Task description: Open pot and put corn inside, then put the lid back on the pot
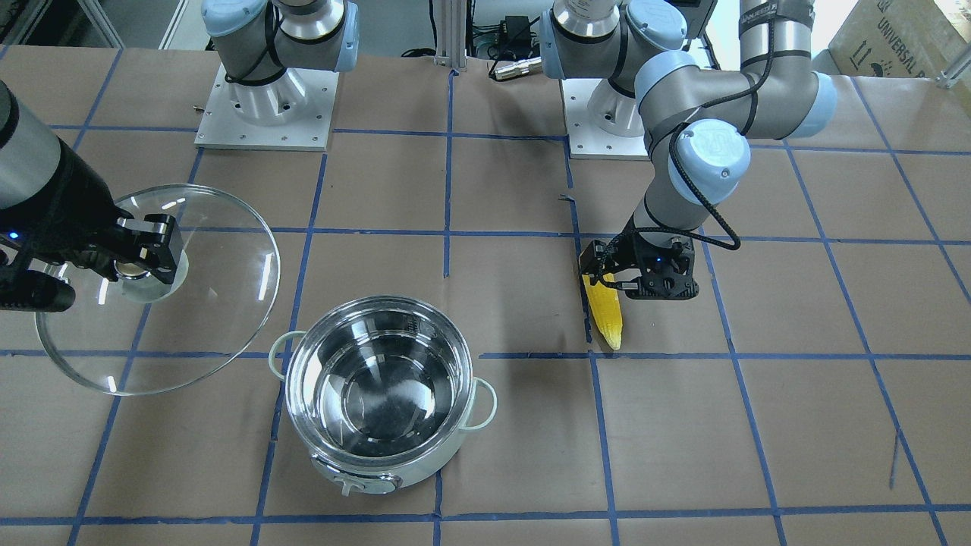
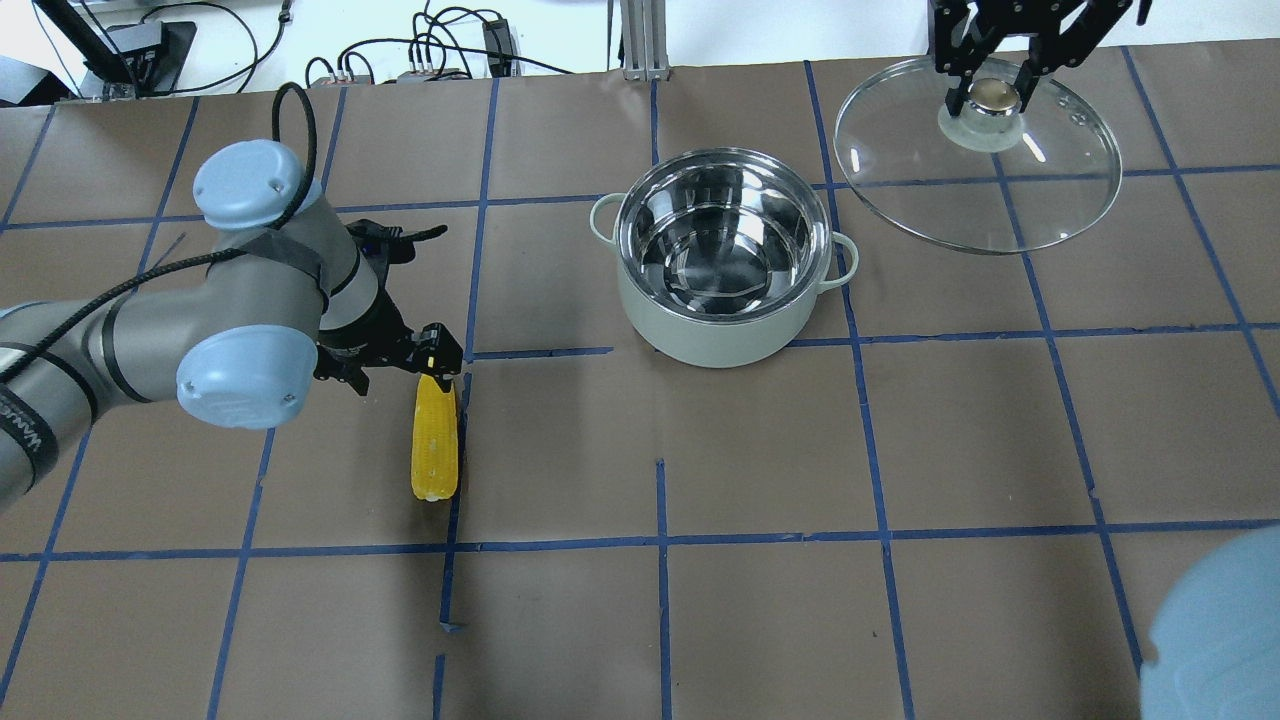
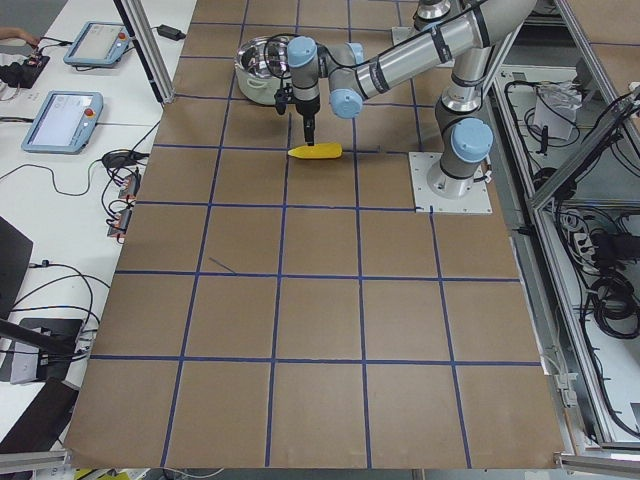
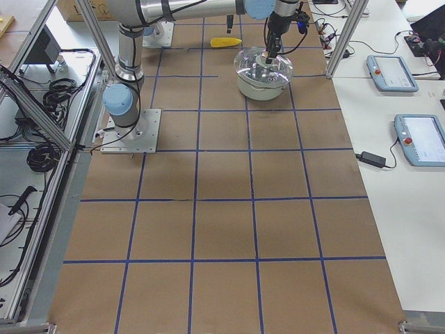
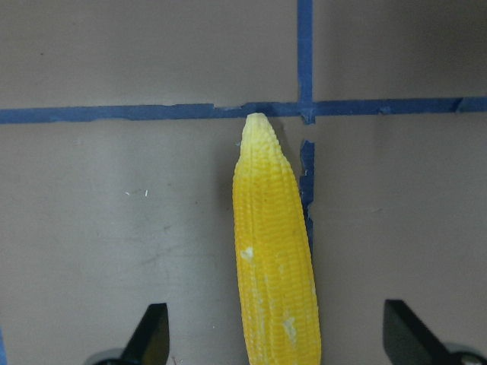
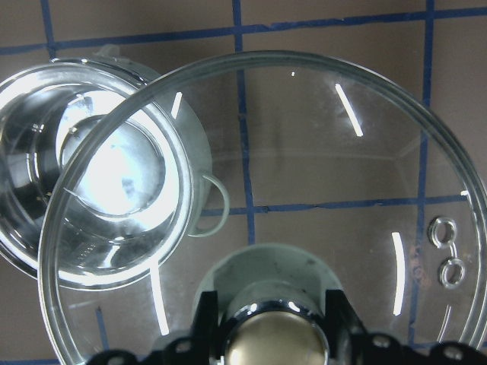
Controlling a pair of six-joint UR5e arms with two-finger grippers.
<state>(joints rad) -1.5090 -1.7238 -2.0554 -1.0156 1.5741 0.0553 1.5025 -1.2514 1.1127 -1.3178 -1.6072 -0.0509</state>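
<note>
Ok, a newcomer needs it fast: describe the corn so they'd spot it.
Find the open pot on the table, then look toward the left arm. Beneath the open left gripper lies the corn, the only yellow, tapered thing; pot and lid are steel and glass.

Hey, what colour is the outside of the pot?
The pot is pale mint green outside, with a shiny steel lining. It shows best in the overhead exterior view.

A brown paper-covered table (image 2: 760,600) taped with a grid of blue lines (image 2: 660,545) stands beside a white side bench (image 4: 417,229) holding blue-framed tablet pendants (image 4: 391,72), with aluminium frame posts (image 4: 346,38) and black cable bundles (image 3: 610,290) alongside.
</note>
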